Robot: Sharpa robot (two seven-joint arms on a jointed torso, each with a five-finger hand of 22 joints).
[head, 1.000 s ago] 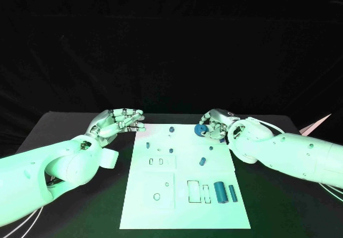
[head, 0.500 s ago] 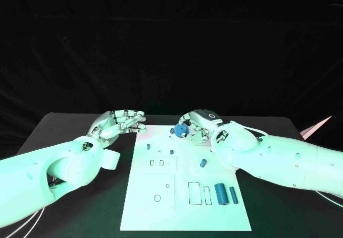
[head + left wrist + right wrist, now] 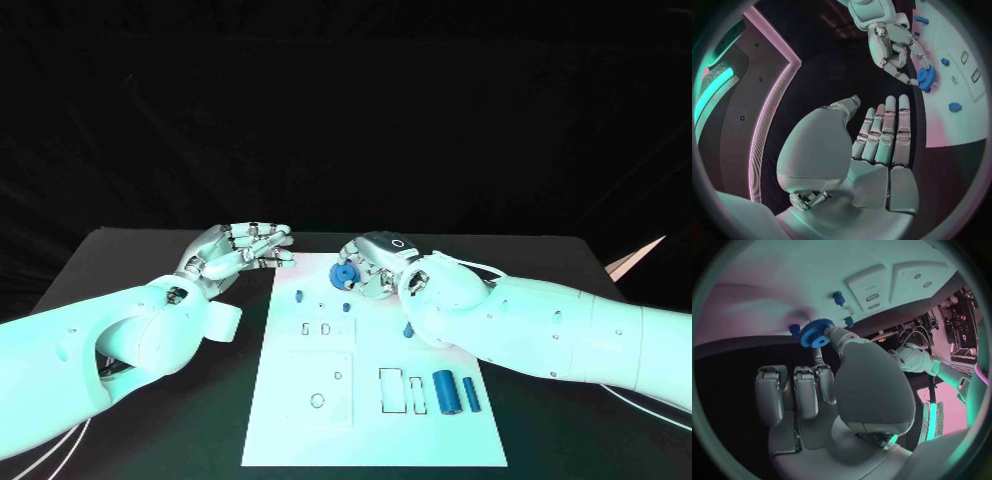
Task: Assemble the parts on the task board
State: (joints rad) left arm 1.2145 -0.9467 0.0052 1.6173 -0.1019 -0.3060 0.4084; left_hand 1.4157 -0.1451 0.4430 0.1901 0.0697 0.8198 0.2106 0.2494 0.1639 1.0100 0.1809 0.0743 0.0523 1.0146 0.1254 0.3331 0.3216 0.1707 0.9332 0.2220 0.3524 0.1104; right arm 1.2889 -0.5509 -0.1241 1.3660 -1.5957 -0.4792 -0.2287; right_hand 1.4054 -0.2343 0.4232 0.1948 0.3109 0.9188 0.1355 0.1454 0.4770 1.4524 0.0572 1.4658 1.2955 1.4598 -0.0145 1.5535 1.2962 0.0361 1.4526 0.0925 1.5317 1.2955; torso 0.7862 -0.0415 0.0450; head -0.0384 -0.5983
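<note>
The white task board lies in the middle of the black table. My right hand hovers over the board's far end and pinches a blue toothed gear at its fingertips. The gear hangs just above the board, close to a small blue peg. My left hand stays beside the board's far left corner, fingers extended and holding nothing. From the left wrist, the left hand faces the right hand and its gear.
Small blue pegs stand in the board's upper half, and another blue piece lies near my right forearm. Two blue cylinders lie at the board's lower right, beside rectangular slots. A pale object sits at the table's right edge.
My right hand has carried the gear leftward along the board's far end, from near its right edge to over the left pegs. The left hand has hardly moved.
</note>
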